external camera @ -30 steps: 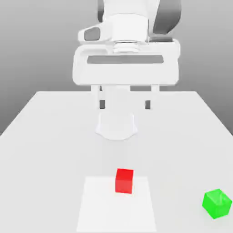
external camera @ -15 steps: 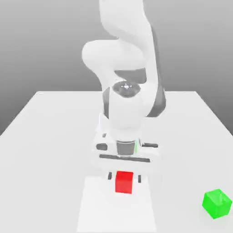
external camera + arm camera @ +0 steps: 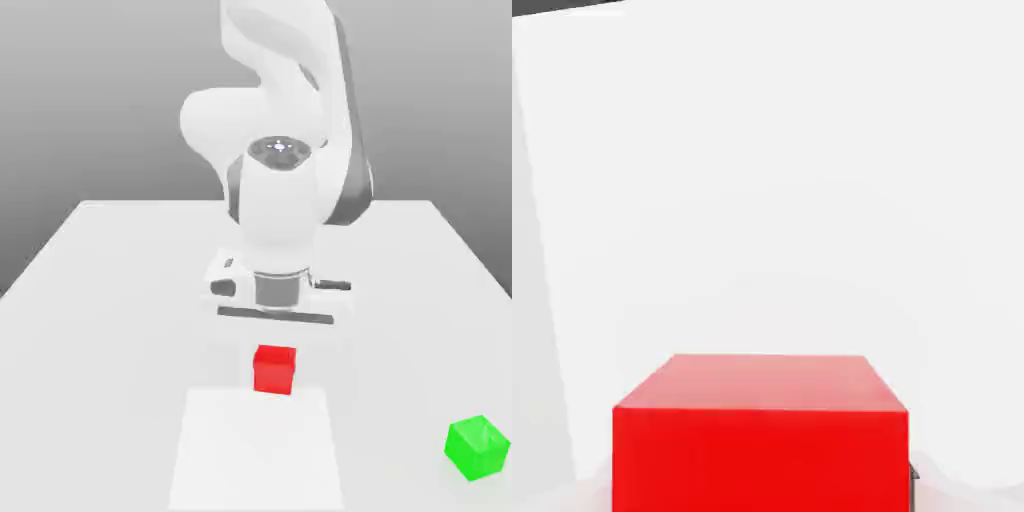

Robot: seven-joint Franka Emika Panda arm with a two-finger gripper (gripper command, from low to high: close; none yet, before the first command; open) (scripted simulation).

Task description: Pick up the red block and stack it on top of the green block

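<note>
Small red plastic-looking cube [image 3: 274, 371] gripped by nearly closed jaws, apparently lifted; bright green cube [image 3: 476, 447], near right, awaits stacking.

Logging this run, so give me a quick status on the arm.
Gripper shut on red block, lifted. Green block on table, toward exterior view's right. No obstruction seen between them.

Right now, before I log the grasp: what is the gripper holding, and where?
The gripper holds the red block, closed on two opposite sides.
</note>
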